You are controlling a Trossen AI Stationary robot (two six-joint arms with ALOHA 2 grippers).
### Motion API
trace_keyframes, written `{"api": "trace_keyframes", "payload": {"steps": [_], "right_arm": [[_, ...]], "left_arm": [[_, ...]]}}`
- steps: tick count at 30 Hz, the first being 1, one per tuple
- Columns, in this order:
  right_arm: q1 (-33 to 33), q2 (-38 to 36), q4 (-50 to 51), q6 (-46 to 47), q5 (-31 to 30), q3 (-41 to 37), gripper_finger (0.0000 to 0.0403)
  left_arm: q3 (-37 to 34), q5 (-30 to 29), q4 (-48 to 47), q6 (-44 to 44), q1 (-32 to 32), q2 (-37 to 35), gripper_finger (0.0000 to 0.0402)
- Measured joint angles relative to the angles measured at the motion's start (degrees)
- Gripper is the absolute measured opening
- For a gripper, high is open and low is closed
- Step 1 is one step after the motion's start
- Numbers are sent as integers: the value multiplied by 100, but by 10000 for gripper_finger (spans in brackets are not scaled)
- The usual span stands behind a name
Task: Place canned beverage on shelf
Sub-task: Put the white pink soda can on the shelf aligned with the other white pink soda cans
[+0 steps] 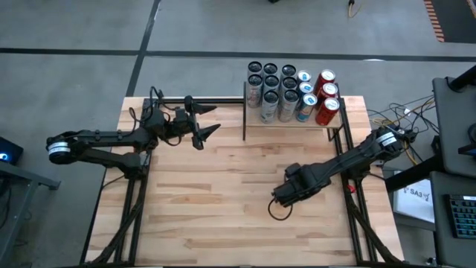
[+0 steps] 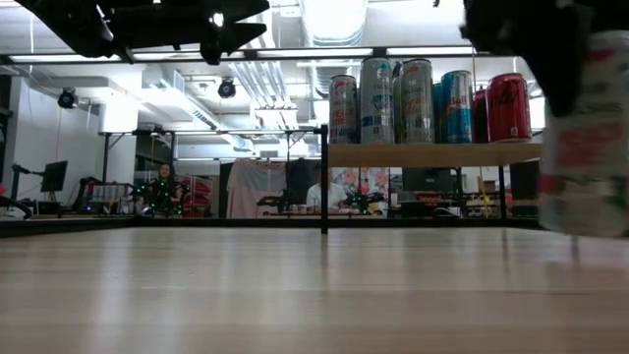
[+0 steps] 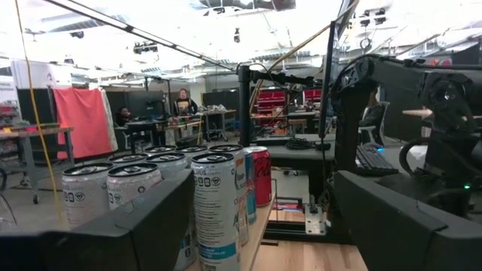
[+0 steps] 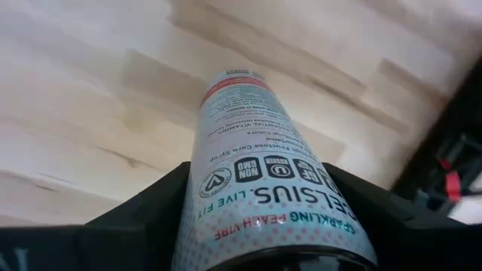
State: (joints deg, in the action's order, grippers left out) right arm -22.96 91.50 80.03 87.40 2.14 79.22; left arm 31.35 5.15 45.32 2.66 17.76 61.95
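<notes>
Left gripper (image 1: 202, 126) at the table's far-left part, raised above the boards, fingers spread wide apart, nothing between them. Points toward the small light-wood shelf board with thin black metal posts (image 1: 291, 121), near it but apart.

On that shelf, at the table's far edge right of centre: upright cans packed in close rows. Dark-topped silver cans (image 1: 271, 84) on the left, blue-and-white cans (image 1: 304, 93) next, red cans (image 1: 326, 95) at the right end. From the low view, row fills the board (image 2: 432, 154) nearly end to end; free spot not discernible.

Large pale plank tabletop (image 1: 216, 208) bare across the middle.

Right gripper (image 1: 282, 195) low over the table's centre-right, well short of the shelf. Fingers clamped on a slim white can with red-pink lettering (image 4: 267, 188), one dark finger on each side of its body. In the right wrist view, long axis runs forward out of the jaws. In the low view, can (image 2: 588, 138) looks about upright, bottom probably just clear of the wood; blurred, hard to judge. Black cable loop (image 1: 280, 211) just beside the gripper.
</notes>
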Motion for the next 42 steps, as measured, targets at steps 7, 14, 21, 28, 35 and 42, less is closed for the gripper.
{"api": "trace_keyframes", "payload": {"steps": [7,14,21,28,35,42], "right_arm": [[43,0,-10,-301,-1177,478,246],[401,0,-122,-1419,-2062,661,246],[956,0,-727,-2955,-2611,669,246],[1227,0,-1463,-3872,-2912,669,246],[1397,0,-2127,-4210,-2913,669,246],[1401,2,-2231,-4306,-2904,666,246]], "left_arm": [[0,222,-4,-229,-26,2,304],[1,-69,144,-86,-710,187,294],[396,-1485,153,647,-1619,1078,284],[667,-3749,17,1342,-2279,2021,284],[896,-4604,243,1322,-2800,2814,284],[1031,-4863,197,1335,-3098,3170,284]]}}
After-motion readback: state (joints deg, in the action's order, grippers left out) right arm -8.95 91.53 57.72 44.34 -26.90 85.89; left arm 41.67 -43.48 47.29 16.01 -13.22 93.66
